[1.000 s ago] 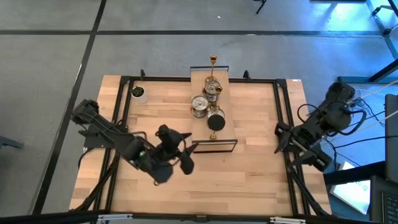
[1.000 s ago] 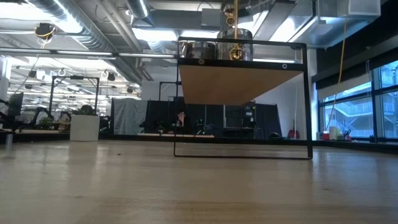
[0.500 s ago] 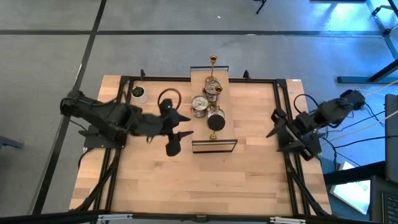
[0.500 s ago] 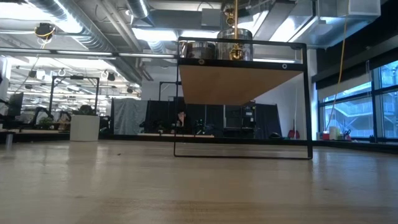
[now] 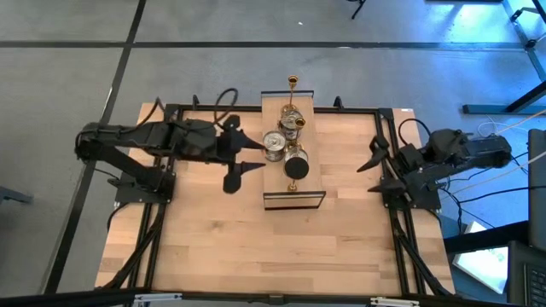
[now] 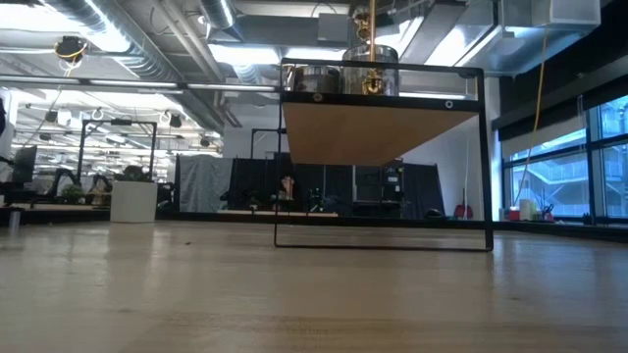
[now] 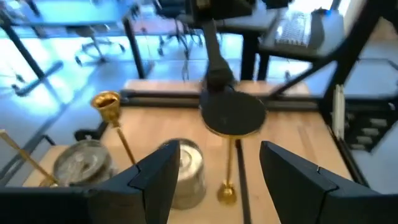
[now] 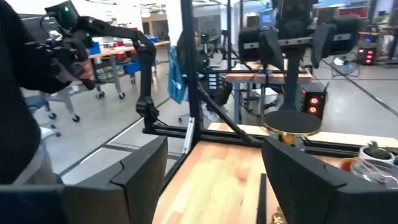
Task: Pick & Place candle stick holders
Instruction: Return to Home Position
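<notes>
Several candle stick holders stand on a raised wooden shelf (image 5: 309, 175) at the table's middle. A slim brass one (image 5: 293, 83) is at the far end. Two squat silver ones (image 5: 293, 124) (image 5: 273, 145) are behind a brass one whose dark round base (image 5: 296, 162) faces up. My left gripper (image 5: 247, 153) is open and empty just left of the shelf, level with the silver holder (image 7: 183, 168). My right gripper (image 5: 375, 166) is open and empty over the table's right side, pointing at the shelf. Nothing is between either pair of fingers.
The shelf rests on a black wire frame (image 6: 383, 235) high above the tabletop. A white cup (image 6: 132, 201) stands at the far left, under my left arm in the high view. Black rails (image 5: 388, 128) run along the table's sides. The near half of the wooden table (image 5: 281, 247) is bare.
My left gripper has swung from the table's near left toward the far edge and turned to face the shelf, staying open. My right gripper has reached from the right edge toward the table's left, toward the shelf, staying open. The holders have not moved.
</notes>
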